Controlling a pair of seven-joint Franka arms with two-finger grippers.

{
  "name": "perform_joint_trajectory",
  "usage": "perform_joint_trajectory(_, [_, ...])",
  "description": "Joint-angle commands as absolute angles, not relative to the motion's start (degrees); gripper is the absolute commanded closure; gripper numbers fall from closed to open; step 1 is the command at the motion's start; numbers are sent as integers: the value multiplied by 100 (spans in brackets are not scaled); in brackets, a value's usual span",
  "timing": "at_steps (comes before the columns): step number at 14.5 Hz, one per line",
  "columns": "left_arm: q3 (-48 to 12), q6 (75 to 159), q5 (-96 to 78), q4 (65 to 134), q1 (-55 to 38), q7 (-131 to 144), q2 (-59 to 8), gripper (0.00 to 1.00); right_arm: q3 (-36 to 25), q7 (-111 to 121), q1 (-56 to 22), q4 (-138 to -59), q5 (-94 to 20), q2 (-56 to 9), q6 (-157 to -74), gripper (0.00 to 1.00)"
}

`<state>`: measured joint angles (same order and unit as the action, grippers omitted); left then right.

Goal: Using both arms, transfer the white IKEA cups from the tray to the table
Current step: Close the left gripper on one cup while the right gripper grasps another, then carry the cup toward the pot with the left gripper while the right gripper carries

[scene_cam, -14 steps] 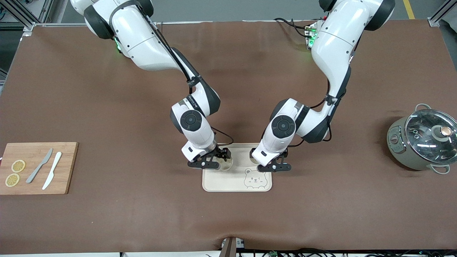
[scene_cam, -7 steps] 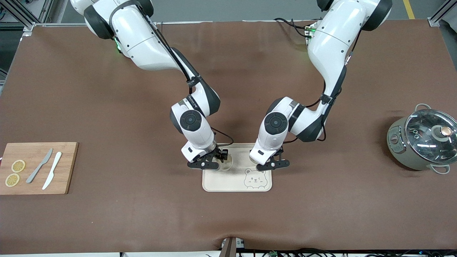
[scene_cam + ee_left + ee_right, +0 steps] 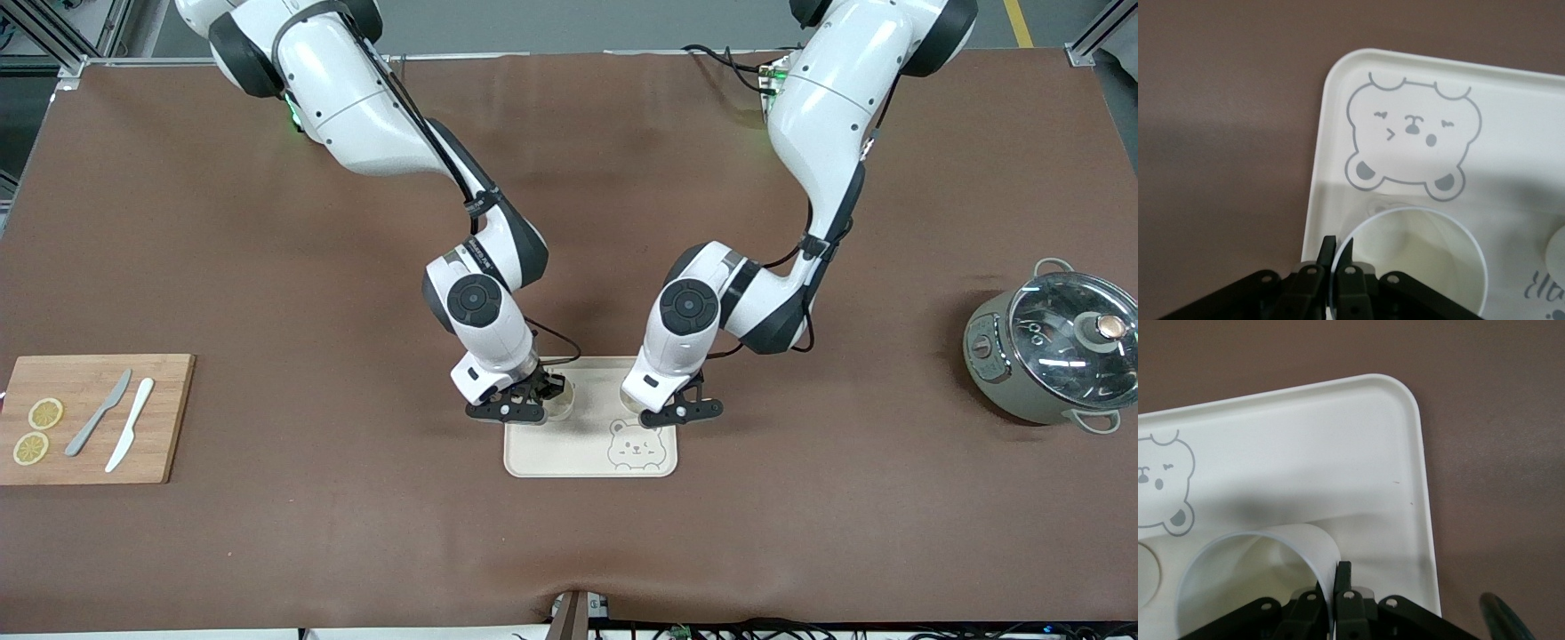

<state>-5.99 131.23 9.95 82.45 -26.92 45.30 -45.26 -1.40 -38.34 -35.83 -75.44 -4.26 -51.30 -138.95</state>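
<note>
Two cream-white cups are over the cream bear tray [image 3: 569,455] at mid-table. My right gripper [image 3: 532,402] is shut on the rim of one cup [image 3: 562,408] over the tray's corner toward the right arm's end. In the right wrist view, the gripper [image 3: 1335,577] pinches that cup's [image 3: 1251,580] wall. My left gripper [image 3: 680,409] is shut on the other cup [image 3: 631,402], mostly hidden under the hand, over the tray's other end. In the left wrist view, the gripper [image 3: 1337,250] pinches that cup's [image 3: 1418,260] rim beside the bear drawing [image 3: 1411,133]. I cannot tell whether the cups touch the tray.
A wooden cutting board [image 3: 160,418] with two lemon slices, a grey knife and a white knife lies toward the right arm's end. A grey-green pot with a glass lid [image 3: 1053,351] stands toward the left arm's end.
My left gripper and its cup have shifted a little toward the right arm's end over the tray. My right gripper has barely moved. Both have just shut on their cups.
</note>
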Motion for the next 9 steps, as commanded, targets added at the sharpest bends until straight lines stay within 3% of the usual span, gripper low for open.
perform_joint_trajectory(1, [-571,12676,1178,8235,-2611,4632,-4211,100,-158,-3972,-3595,-7374,-352,-5229,-13878,100])
perform_joint_trajectory(7, [-598,11692,1160,8235,-2049,3624,-3420,100,-132,-3946,-3542,-7391,-448,-4932,-13720,100])
perform_joint_trajectory(9, [-606,11436,1108,8235,-1812,3210,-3165,100,-132,-3920,-3455,-7400,-440,-4695,-13239,100])
